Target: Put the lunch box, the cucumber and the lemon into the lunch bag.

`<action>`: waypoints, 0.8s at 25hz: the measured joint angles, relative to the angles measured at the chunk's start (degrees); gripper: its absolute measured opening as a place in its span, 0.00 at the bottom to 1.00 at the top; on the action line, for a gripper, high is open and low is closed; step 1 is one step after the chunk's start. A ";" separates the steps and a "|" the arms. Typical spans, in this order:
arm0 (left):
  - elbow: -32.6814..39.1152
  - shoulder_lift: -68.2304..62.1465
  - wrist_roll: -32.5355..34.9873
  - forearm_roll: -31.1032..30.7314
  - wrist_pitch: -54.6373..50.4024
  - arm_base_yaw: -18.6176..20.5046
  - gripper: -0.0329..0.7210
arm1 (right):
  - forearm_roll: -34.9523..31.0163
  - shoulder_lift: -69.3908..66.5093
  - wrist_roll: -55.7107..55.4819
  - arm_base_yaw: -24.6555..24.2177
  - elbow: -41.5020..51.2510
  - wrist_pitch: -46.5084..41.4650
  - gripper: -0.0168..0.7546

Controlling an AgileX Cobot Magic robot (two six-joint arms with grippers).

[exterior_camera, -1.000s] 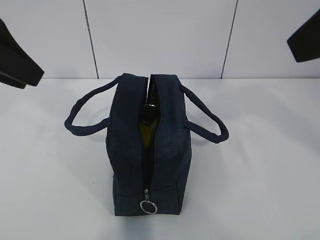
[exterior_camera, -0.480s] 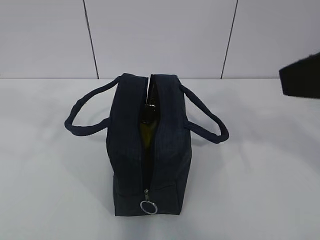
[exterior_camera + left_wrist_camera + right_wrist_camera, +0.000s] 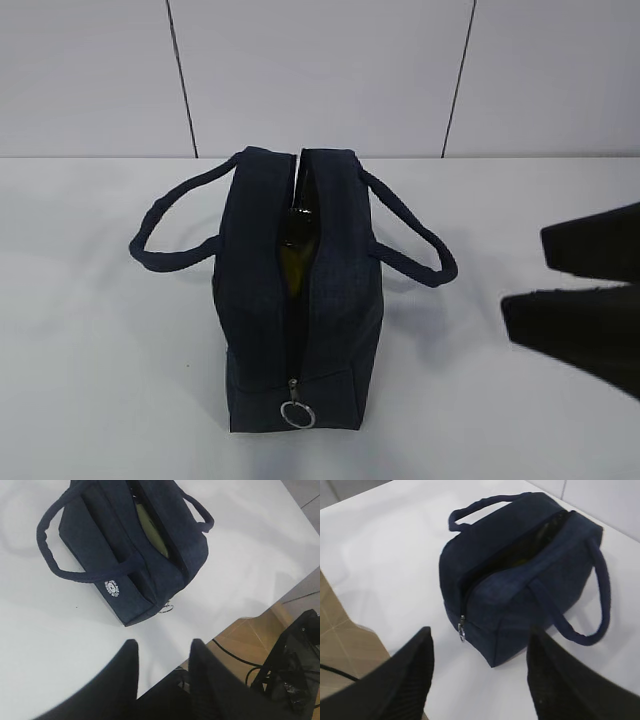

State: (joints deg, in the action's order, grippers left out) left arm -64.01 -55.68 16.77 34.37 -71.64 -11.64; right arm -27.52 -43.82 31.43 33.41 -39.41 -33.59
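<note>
The dark navy lunch bag [image 3: 260, 300] stands in the middle of the white table, its handles hanging to either side and its top zipper open. The glossy dark green cucumber [image 3: 293, 262] shows through the slit, and also in the left wrist view [image 3: 152, 532]. The lunch box and the lemon are hidden. The metal ring pull [image 3: 297, 413] hangs at the bag's near end. My right gripper [image 3: 523, 275] is open and empty, low to the right of the bag [image 3: 520, 580]. My left gripper [image 3: 163, 643] is open and empty, off the near corner of the bag [image 3: 100, 545] and outside the exterior view.
The white table [image 3: 100, 380] surrounds the bag. A tiled wall [image 3: 320, 70] stands behind it. In the left wrist view the table's edge [image 3: 250, 615] drops to a wooden floor with black cables and a black stand [image 3: 295, 665].
My right gripper has come down from the upper right corner to beside the bag's right side. The left arm has left the exterior view. The bag has not moved.
</note>
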 joint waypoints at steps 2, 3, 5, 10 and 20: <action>0.00 0.00 -0.09 0.00 0.00 0.00 0.37 | -7.23 0.38 9.53 0.00 2.78 1.42 0.58; 0.00 0.00 -0.09 0.00 0.00 0.00 0.37 | -11.37 0.52 13.94 0.00 3.84 2.26 0.58; 0.00 0.00 -0.09 0.00 0.00 0.00 0.37 | -19.72 0.52 21.42 0.00 6.57 3.29 0.58; 0.00 0.00 -0.22 0.00 0.00 0.00 0.37 | -37.36 0.52 39.43 0.00 13.39 4.99 0.58; 0.00 0.00 -0.22 0.00 0.00 0.00 0.37 | -67.77 -0.34 68.63 0.00 21.60 14.13 0.58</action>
State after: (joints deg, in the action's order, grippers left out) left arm -64.01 -55.68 16.56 34.37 -71.64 -11.64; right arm -95.29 -44.16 100.06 33.41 -17.81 -19.46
